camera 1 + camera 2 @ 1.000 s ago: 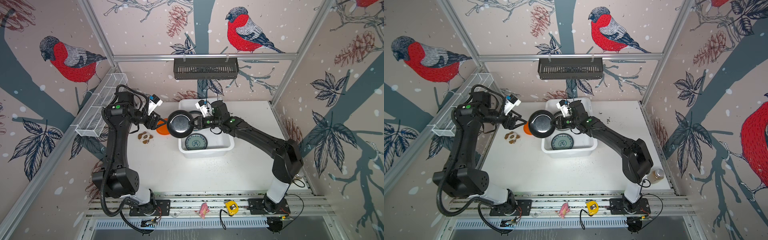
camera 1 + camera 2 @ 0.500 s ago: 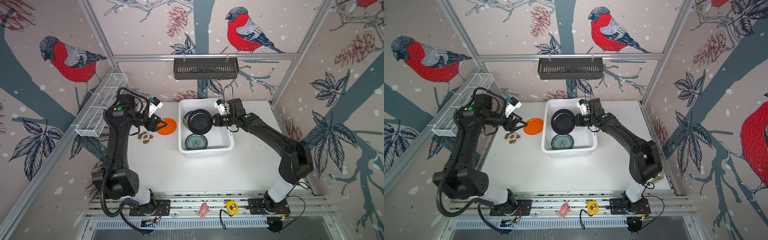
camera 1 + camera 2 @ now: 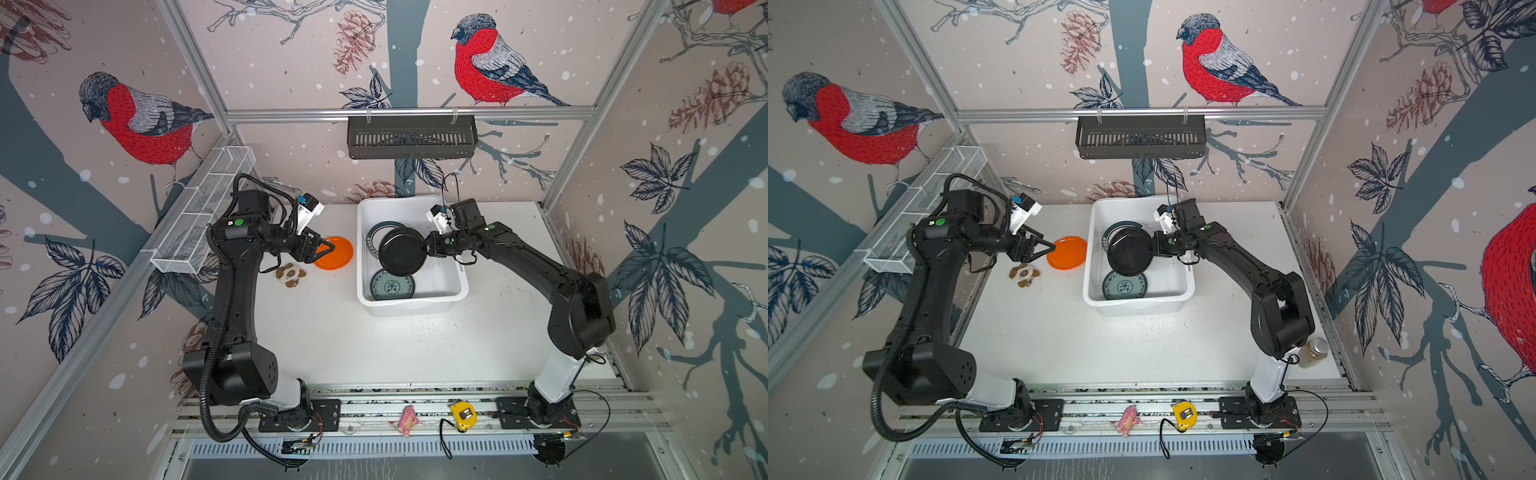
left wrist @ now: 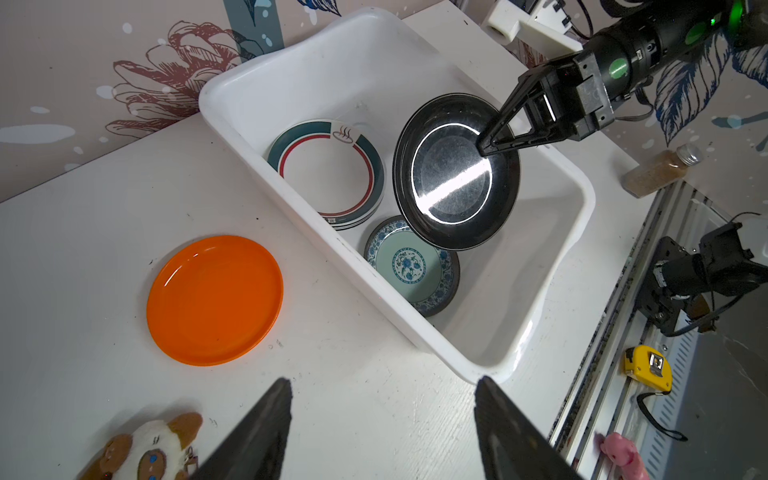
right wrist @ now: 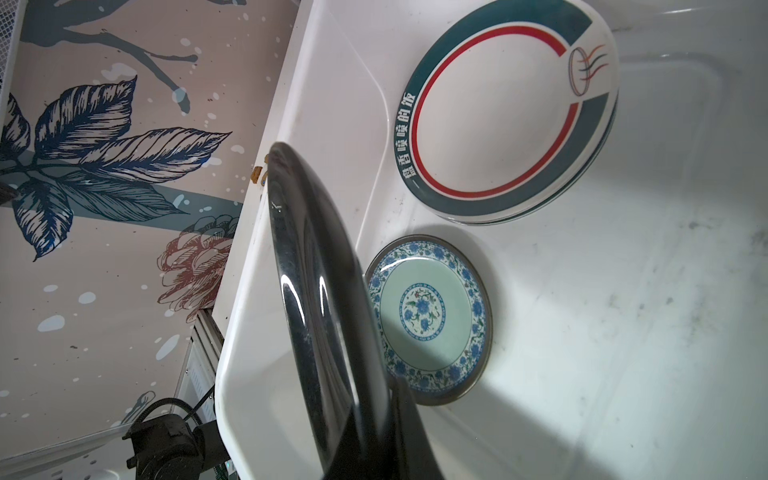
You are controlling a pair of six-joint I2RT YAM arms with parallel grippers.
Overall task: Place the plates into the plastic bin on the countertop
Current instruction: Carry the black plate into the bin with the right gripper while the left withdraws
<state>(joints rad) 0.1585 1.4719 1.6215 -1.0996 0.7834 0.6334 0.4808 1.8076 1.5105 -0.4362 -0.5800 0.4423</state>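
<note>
claw on the right [image 4: 485, 146] is pinching shut on the rim of the black plate [image 4: 455, 172], with both fingers closed on the plate's edge. the black plate is hanging out from the tips of this claw, tilted, inside the walls of the plastic bin [image 4: 332, 62]. under the held plate, a teal plate with blue flowers [image 4: 411, 270] is lying flat on the bin floor. past the far edge of the held plate, away from the claw, a stack of white plates with dark rim bands [image 4: 328, 174] is sitting on the bin floor too. i cannot tell if the black plate is touching either of them.

claw on the left [image 3: 327, 250] is standing wide open and is holding nothing. it is hovering over the table [image 3: 332, 340], outside the bin. the orange plate [image 3: 338, 254] is lying flat on the table just in front of its fingertips, and in both top views one fingertip is reaching over the plate's near edge. the bin is sitting farther out, past the orange plate. a small stuffed toy [image 3: 291, 275] is lying on the table just beside this claw, apart from the orange plate.
</note>
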